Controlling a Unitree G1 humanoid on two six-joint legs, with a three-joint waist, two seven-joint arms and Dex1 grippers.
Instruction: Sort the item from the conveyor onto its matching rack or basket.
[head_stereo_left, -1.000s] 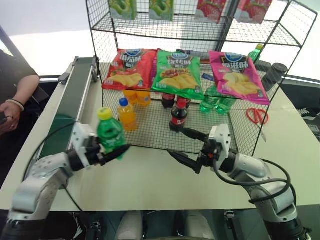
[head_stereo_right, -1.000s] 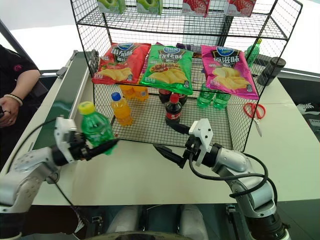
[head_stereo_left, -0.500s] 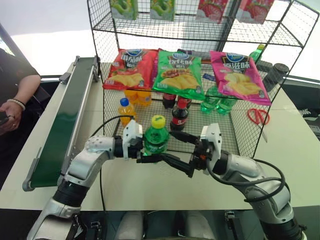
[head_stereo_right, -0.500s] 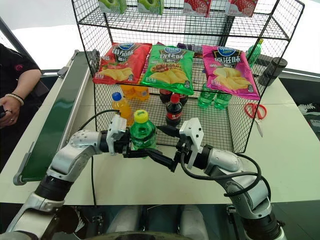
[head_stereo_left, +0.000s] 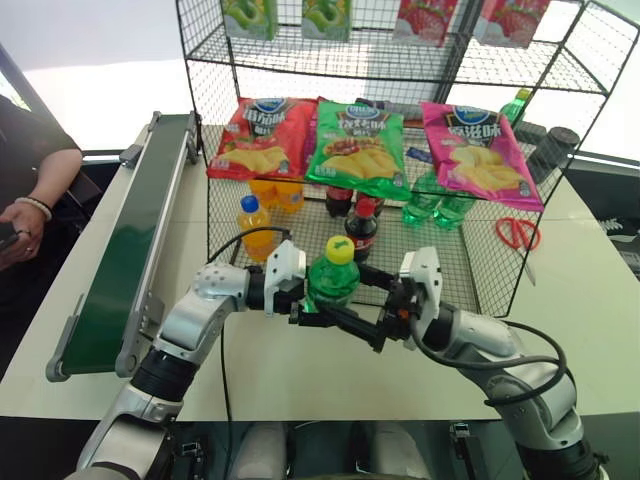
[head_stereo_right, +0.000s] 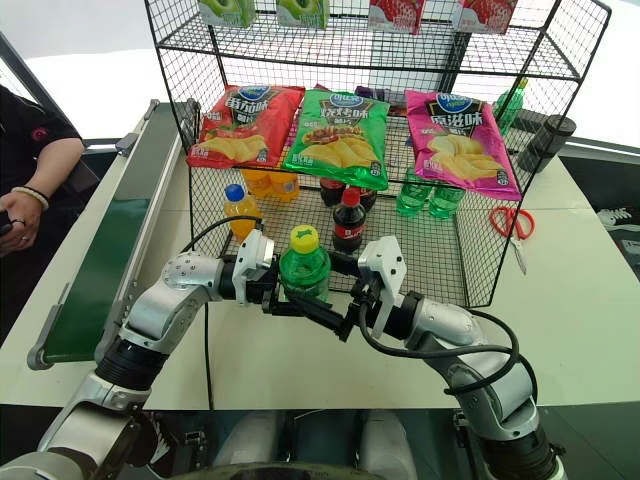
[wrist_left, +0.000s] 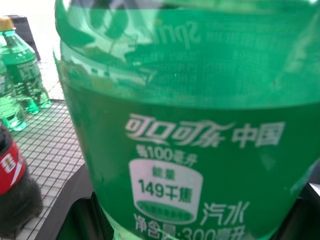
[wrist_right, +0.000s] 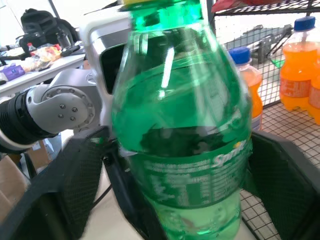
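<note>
The bottle (head_stereo_left: 333, 281) is off the conveyor (head_stereo_left: 130, 245) and held upright in the air just in front of the rack (head_stereo_left: 480, 265), between the two arms, its yellow cap up. The left gripper (head_stereo_left: 318, 314) is clamped on the bottle's lower body. The right gripper (head_stereo_left: 366, 305) has its black fingers on either side of the same bottle; they are still closing, so only the left gripper holds it for now.

So the pick from the belt is done, and this looks like a handover from left to right in mid-step. Left to do, as I judge it: the right gripper closes on the bottle, the left gripper lets go, and the right arm carries the bottle into the rack. The likely spot is the rack's floor, near the green bottles (head_stereo_left: 436, 206) standing at the back, right of the cola bottles (head_stereo_left: 360, 225).
</note>
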